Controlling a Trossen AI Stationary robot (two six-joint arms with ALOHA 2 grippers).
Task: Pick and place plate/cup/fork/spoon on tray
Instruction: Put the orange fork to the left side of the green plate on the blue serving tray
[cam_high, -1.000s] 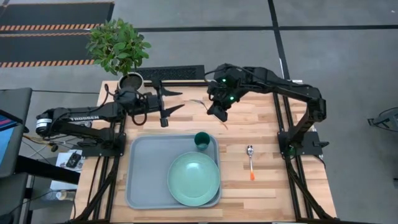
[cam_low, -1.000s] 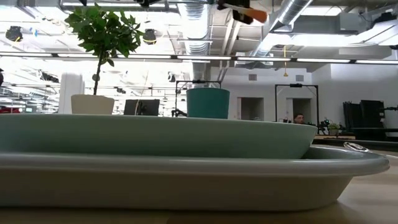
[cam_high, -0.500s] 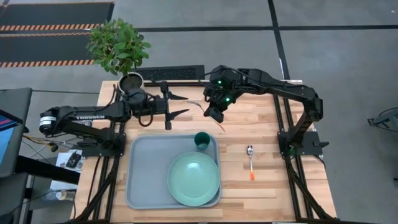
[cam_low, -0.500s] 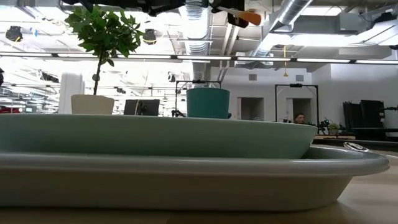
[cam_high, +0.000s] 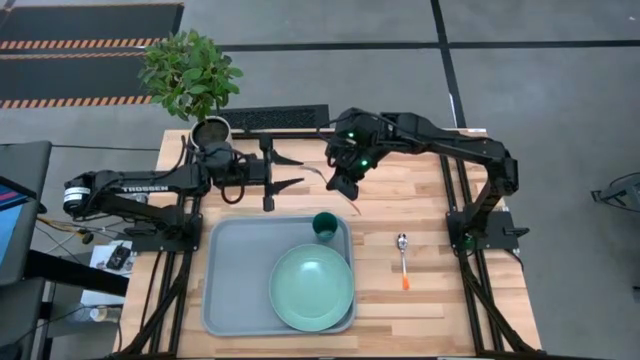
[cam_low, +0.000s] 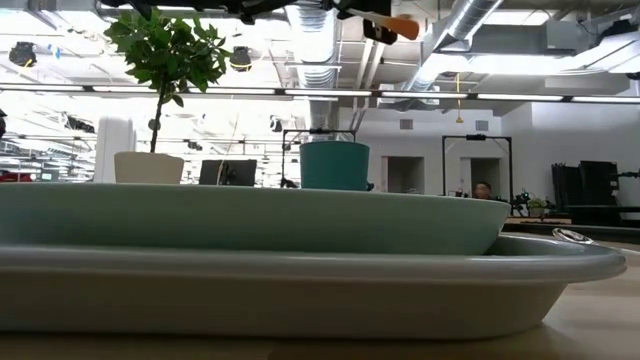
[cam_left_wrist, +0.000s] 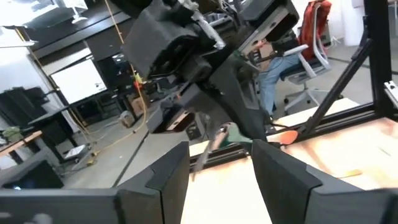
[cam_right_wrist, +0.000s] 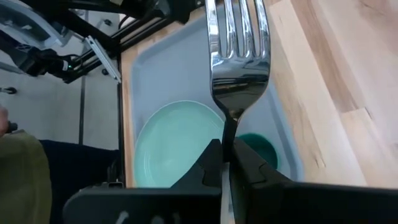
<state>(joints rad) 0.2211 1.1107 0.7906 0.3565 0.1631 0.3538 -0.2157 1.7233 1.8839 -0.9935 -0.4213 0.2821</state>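
Right gripper (cam_high: 345, 185), upper centre of the high view, has its fingers clamped thinly on the fork (cam_right_wrist: 239, 59) above the table; left gripper (cam_high: 285, 170) fingers apart close beside it; my worry: fork pivots or slips, or arms collide, before the tray (cam_high: 235, 280).

Two dark, near-black jointed arms. White "TROSSEN" lettering along the left arm (cam_high: 130, 188). Green lights glowing on the right arm (cam_high: 420, 135) near its wrist. Black cables looped at the left wrist. Angular, matte fingers (cam_left_wrist: 283, 180).
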